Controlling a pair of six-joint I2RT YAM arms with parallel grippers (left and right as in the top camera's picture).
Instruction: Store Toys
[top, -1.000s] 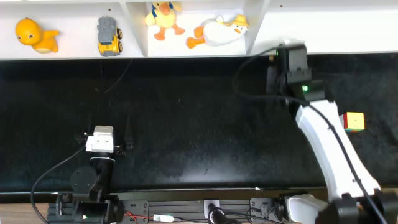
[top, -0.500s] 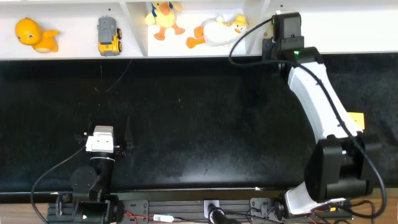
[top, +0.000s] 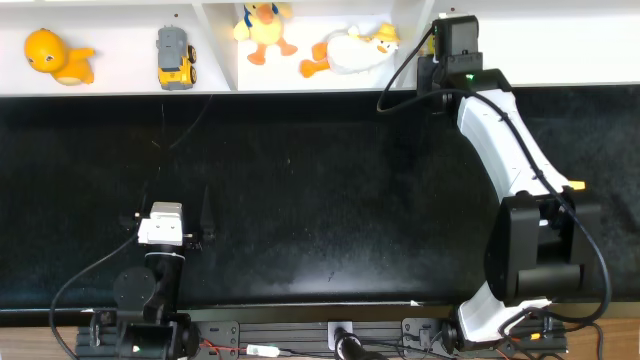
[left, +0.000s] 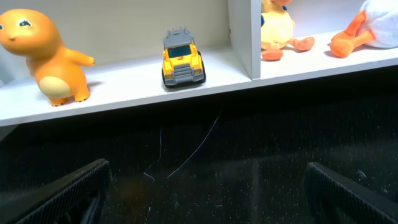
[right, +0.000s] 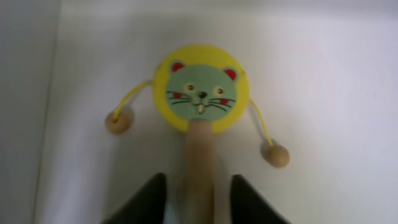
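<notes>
The setting reads as a robot test bench in a lab or workshop, not a home. A worktop is covered by a black mat (top: 300, 200). Two robot arms, the left arm (top: 150, 285) and the right arm (top: 510, 150), are mounted on a metal rail (top: 300, 328) along its front edge. Cables (top: 380, 102) are left exposed. A plain white shelf (left: 124, 84) with dividers is set at the far edge, and toys such as a yellow truck (left: 182, 57) are lined up on it.
</notes>
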